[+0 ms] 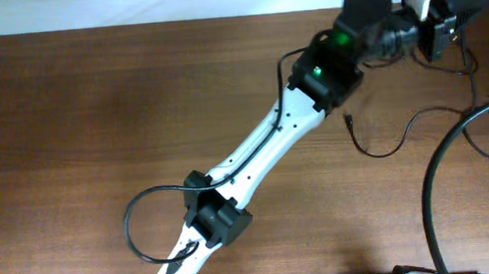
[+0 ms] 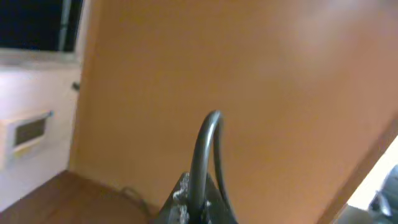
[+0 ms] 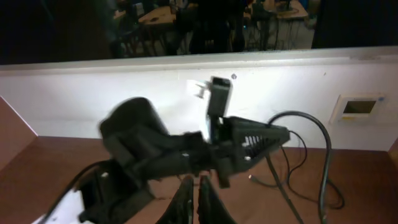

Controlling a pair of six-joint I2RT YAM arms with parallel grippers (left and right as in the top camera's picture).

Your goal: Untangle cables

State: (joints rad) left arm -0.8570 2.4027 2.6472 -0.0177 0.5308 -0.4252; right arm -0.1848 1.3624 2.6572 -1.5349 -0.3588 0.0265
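Note:
A thin black cable [image 1: 381, 152] lies loose on the wooden table [image 1: 99, 120] at the right, its small plug end [image 1: 346, 118] near the left arm's wrist. It also shows in the right wrist view [image 3: 280, 183], with a light tip [image 3: 250, 177]. My left gripper [image 1: 450, 22] is stretched to the far right corner. In the left wrist view the left gripper [image 2: 199, 208] is shut on a cable [image 2: 208, 143] that arches up from its jaws. The right wrist view shows the left gripper [image 3: 283, 134] from the side. My right gripper [image 3: 198, 186] is shut and empty, above the table.
A thicker black cable [image 1: 431, 194] curves down the right side of the table. The left arm [image 1: 262, 149] crosses the table diagonally. A white wall [image 3: 124, 93] with a wall plate [image 3: 360, 107] runs behind the far table edge.

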